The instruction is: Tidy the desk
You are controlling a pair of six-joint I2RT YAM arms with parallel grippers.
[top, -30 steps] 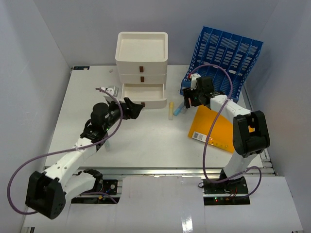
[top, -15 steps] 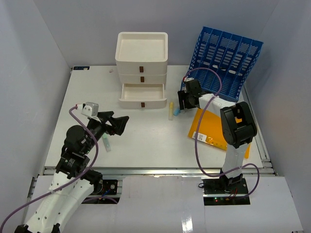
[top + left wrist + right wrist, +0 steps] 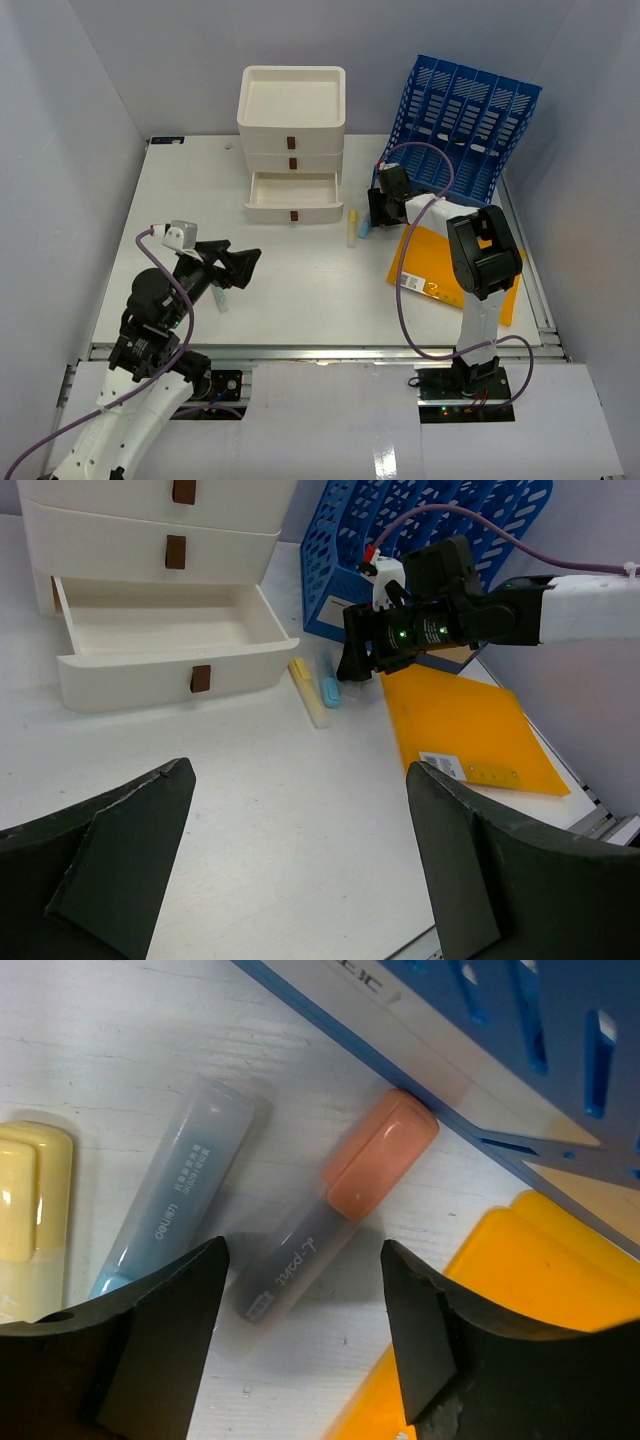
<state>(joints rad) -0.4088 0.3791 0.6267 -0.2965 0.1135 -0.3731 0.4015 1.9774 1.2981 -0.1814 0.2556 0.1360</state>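
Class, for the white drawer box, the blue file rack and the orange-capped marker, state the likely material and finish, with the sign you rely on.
White drawer box: probably moulded plastic, smooth matte; rounded corners. Blue file rack: likely plastic, slightly glossy; slotted lattice walls. Orange-capped marker: seemingly frosted translucent plastic barrel, opaque cap.

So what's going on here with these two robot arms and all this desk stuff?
Two robot arms are tidying a desk. The right gripper hangs open just above an orange-capped highlighter lying by the blue file rack, with a blue highlighter and a yellow highlighter beside it; it grips nothing yet. The left gripper is open and empty above the desk. The bottom drawer of the white drawer box stands open and empty, and an orange folder lies flat nearby.
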